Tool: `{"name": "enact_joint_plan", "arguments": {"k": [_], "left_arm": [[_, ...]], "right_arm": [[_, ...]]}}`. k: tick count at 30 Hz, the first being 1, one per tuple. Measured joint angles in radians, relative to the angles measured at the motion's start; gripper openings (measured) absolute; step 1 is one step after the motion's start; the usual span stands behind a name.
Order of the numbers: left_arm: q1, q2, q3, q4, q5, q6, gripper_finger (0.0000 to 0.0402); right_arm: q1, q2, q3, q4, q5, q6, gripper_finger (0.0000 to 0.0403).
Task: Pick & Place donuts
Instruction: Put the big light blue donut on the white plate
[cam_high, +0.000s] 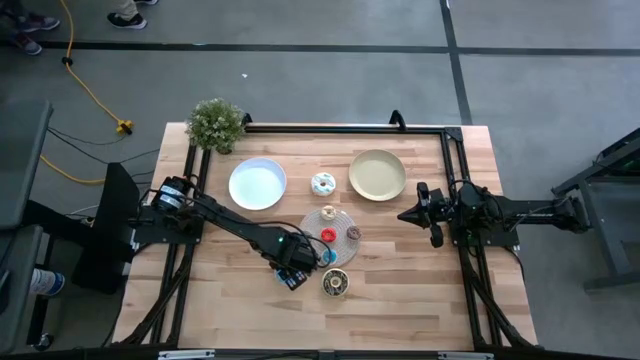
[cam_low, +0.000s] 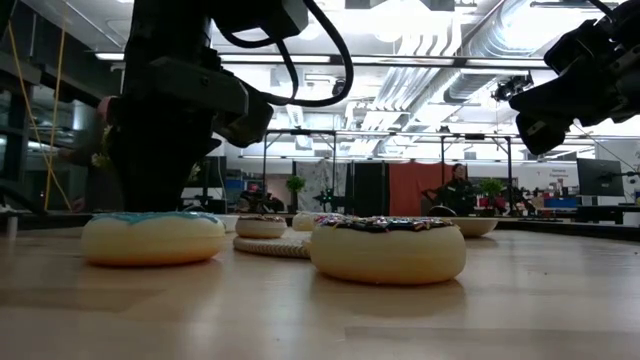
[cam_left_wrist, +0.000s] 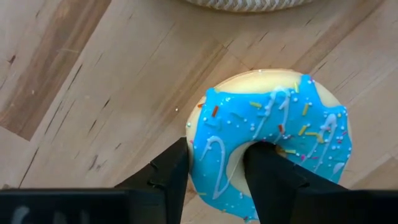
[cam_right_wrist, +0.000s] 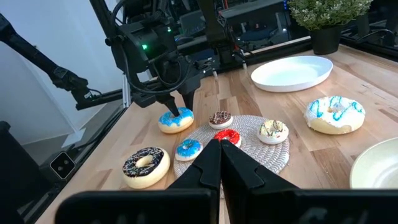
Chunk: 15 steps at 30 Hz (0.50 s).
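In the high view the left gripper (cam_high: 303, 268) was low in the middle of the picture, just left of the round mat (cam_high: 331, 222). It was down on the blue donut (cam_left_wrist: 270, 143). One finger (cam_left_wrist: 165, 171) was outside the ring and the other was in its hole, so the gripper was partly closed on the ring's wall. The donut sat flat on the bench (cam_high: 400, 290), just beside the mat's edge.

The brown donut (cam_high: 335, 283) lay on the bench below the mat. The white donut (cam_high: 323, 184) lay above the mat, between the white plate (cam_high: 258, 184) and the yellow plate (cam_high: 377, 174). The small donuts, like the red one (cam_high: 328, 236), lay on the mat.

The right gripper (cam_high: 408, 214) waited at the right side, fingers closed tight and holding nothing.
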<state>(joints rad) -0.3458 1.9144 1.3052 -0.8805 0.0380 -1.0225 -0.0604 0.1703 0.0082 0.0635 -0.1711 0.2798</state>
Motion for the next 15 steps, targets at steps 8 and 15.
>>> {"name": "enact_joint_plan", "arguments": {"k": [8, 15], "left_arm": [[0.0, 0.0, 0.0, 0.0, 0.003, 0.0, 0.0109], [0.0, -0.018, 0.001, -0.003, 0.02, 0.0, 0.0109]], "right_arm": [[0.0, 0.0, 0.0, 0.0, 0.0, 0.0, 0.0], [0.0, 0.0, 0.0, 0.0, 0.0, 0.0, 0.0]]}}
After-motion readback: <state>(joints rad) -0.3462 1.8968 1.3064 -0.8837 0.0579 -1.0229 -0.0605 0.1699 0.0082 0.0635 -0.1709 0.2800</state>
